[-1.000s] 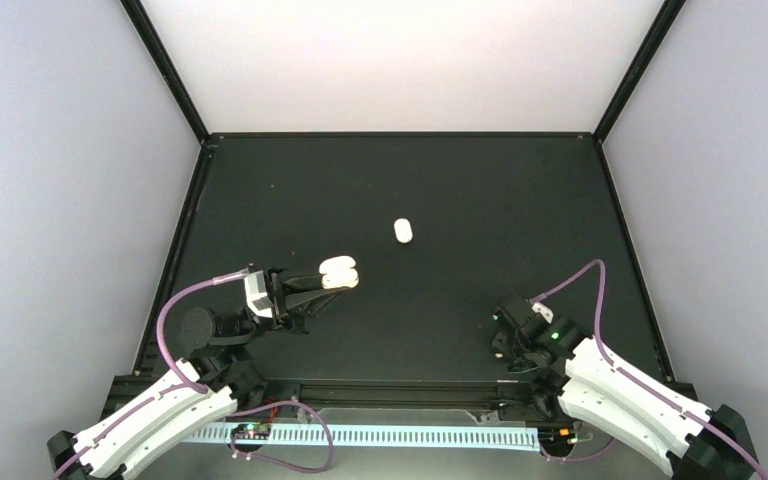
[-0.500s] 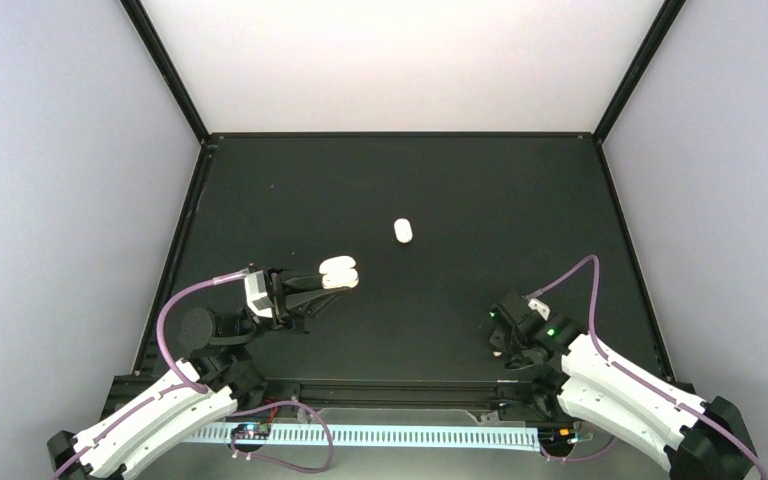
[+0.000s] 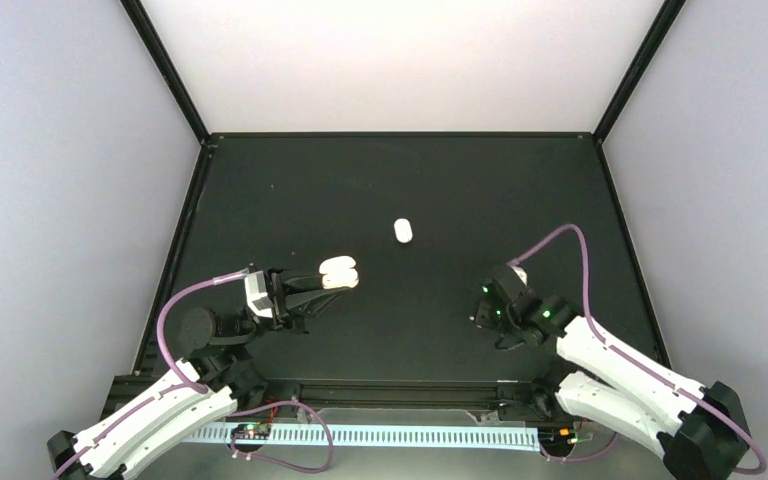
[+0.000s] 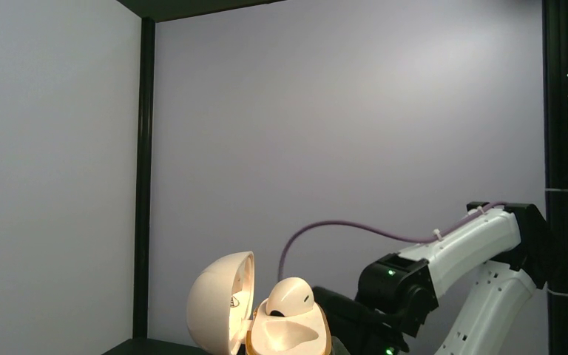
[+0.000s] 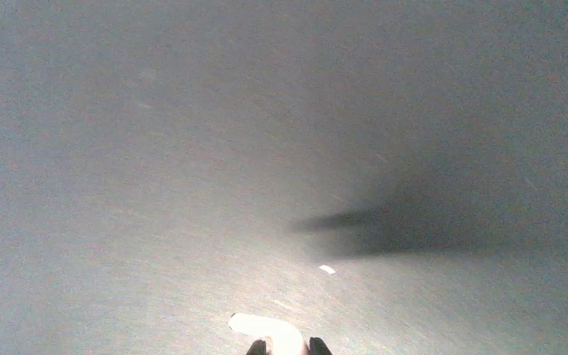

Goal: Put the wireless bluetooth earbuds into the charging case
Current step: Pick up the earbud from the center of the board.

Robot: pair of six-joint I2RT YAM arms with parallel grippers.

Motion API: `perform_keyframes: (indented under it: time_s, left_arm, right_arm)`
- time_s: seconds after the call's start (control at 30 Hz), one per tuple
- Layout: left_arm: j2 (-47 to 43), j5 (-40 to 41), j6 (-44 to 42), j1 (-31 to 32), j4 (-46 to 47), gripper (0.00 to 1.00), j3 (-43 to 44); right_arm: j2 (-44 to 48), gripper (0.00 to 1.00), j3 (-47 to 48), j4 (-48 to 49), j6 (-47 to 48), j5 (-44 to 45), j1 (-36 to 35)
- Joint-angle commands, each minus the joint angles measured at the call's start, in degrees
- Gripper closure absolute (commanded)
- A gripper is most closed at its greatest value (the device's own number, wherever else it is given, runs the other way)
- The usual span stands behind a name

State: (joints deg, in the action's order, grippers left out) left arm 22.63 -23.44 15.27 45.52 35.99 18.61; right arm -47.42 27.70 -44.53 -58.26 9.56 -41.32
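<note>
Looking in, the left pincer [image 3: 328, 281] is clamped on the open charging case [image 3: 337, 265], near left on the counter [image 3: 460, 180]; the right pincer [image 5: 286, 346] nips a white earbud [image 5: 265, 326], mostly cut off.

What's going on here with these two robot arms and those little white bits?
The two arms are putting earbuds into a charging case. The left claw grips the charging case with its lid open. The right claw is closed on one earbud, apparently lifted off the black table. The other earbud sits in the charging case. Only one has gone into the case so far.
</note>
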Motion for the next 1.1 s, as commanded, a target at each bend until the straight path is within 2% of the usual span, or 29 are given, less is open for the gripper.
perform_keyframes:
  time_s: [0.0,0.13,0.27,0.43,0.6,0.73,0.9,1.07]
  left_arm:
    - [-0.3,-0.7,-0.1,0.4,-0.1,0.98,1.4]
    - [-1.7,-0.6,-1.2,0.4,-2.7,0.98,2.7]
    - [-4.5,-0.2,-3.4,0.4,-7.3,0.99,4.2]
    - [-9.6,0.6,-6.3,0.4,-14.1,0.98,5.1]
    - [-13.6,1.6,-8.6,0.4,-18.0,0.98,4.6]
    - [-14.0,1.9,-9.1,0.4,-18.7,0.98,4.1]
    - [-13.1,1.8,-9.3,0.4,-18.9,0.99,3.9]
    - [-12.1,2.7,-9.8,0.4,-18.6,0.98,3.8]
  right_arm:
    - [-6.6,0.90,7.2,11.6,19.0,-3.3,0.3]
    - [-20.7,0.90,17.9,13.9,35.0,-9.0,-1.0]
    - [-33.9,0.88,28.0,10.3,45.3,-10.7,-3.4]
    - [-40.8,0.89,32.8,7.1,54.6,-6.8,-9.7]
    - [-42.8,0.89,32.9,7.4,55.1,-7.4,-10.3]
    - [-43.3,0.89,31.6,8.5,54.8,-4.3,-11.4]
    - [-40.4,0.89,30.6,9.4,52.8,8.1,-15.3]
    - [-29.4,0.89,31.8,6.1,52.4,18.2,-19.1]
